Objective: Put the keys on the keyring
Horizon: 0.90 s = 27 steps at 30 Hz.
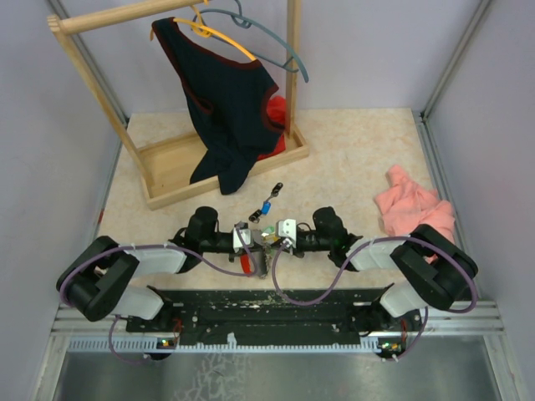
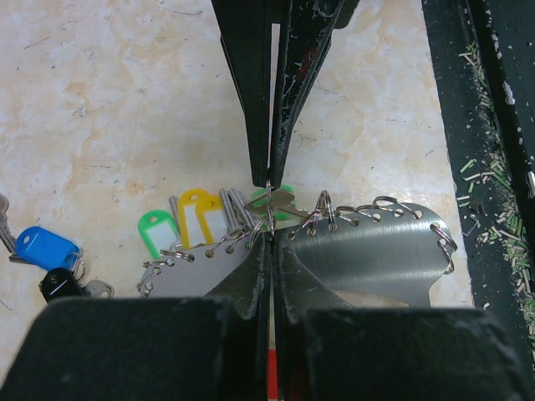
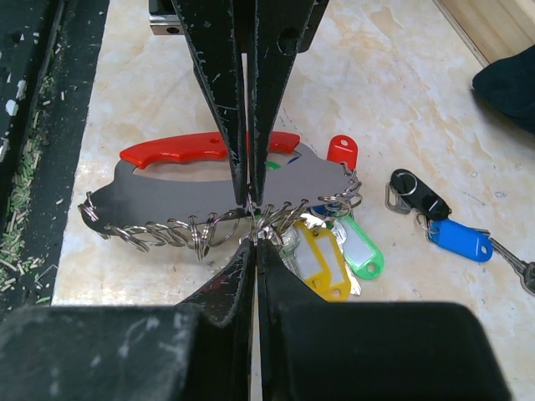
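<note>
- Top view: left fingers (image 1: 244, 238) and right fingers (image 1: 287, 230) meet tip to tip over the keyring (image 1: 251, 263), near the table's (image 1: 351, 159) front edge. Bare table lies behind, between the clothes rack (image 1: 167, 167) and the pink cloth (image 1: 414, 209).
- Left wrist: left fingers clenched, tips at the keyring's ring-lined edge. Whether a ring is pinched cannot be told. Green and yellow keys (image 2: 201, 219) lie just beyond.
- Right wrist: right fingers clenched at that same edge. Blue key (image 3: 460, 238) lies apart, right.
</note>
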Motion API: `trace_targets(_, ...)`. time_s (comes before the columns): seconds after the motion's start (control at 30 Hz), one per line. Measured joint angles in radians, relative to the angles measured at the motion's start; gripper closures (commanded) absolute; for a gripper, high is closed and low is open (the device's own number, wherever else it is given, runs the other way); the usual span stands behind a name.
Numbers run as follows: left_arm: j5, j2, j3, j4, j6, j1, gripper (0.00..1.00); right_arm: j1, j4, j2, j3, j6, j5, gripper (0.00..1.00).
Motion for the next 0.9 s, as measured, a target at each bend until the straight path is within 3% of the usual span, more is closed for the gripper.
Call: trace_targets(0.9,0.04,0.005,0.0,-0.021,-0.006,0.0,0.99,-0.002,0.002,0.02,0.032,0.013,-0.076,1.0)
